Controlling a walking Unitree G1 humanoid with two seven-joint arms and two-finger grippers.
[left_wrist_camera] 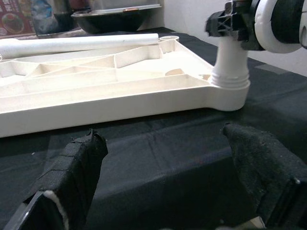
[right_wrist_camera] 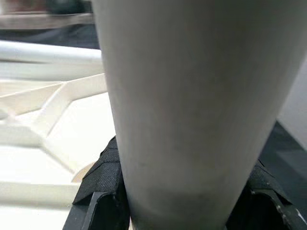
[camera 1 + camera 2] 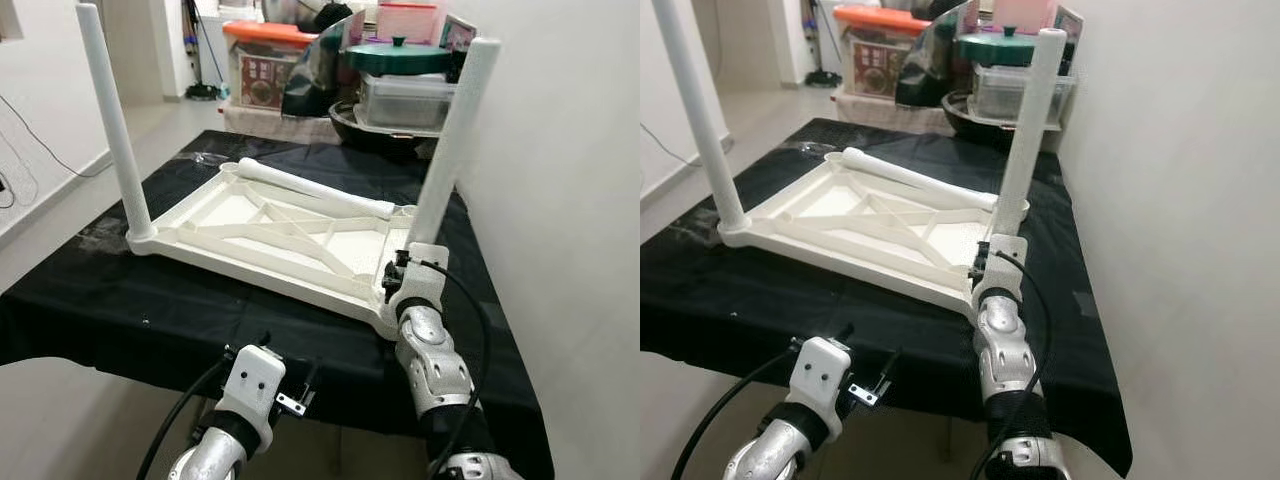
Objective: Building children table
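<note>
You are looking down at a white tabletop (image 3: 270, 235) lying upside down on a black cloth (image 3: 120, 300), ribs facing up. Two white legs are standing upright in its near corners: one leg (image 3: 113, 130) on the robot's left, another leg (image 3: 450, 140) on the right. A third, loose leg (image 3: 315, 188) is lying across the far side of the tabletop.

Your right gripper (image 2: 182, 201) is sitting at the base of the right-hand leg, just above the corner socket. The head views are hiding its fingers behind the wrist; the right wrist view is giving you what they cannot: the leg running up between the two black pads (image 2: 103, 175), one pressed on each side, so the fingers are closing around that leg.

Your left gripper (image 1: 168, 163) is hovering low at the near edge of the cloth, apart from the tabletop. Its wrist view is showing both fingers (image 1: 76, 167) spread wide with nothing between them, and beyond them the tabletop's near rim and the right gripper at the corner socket.

Behind the cloth, storage boxes (image 3: 405, 95) and a green lid (image 3: 398, 55) are stacking up against the wall
</note>
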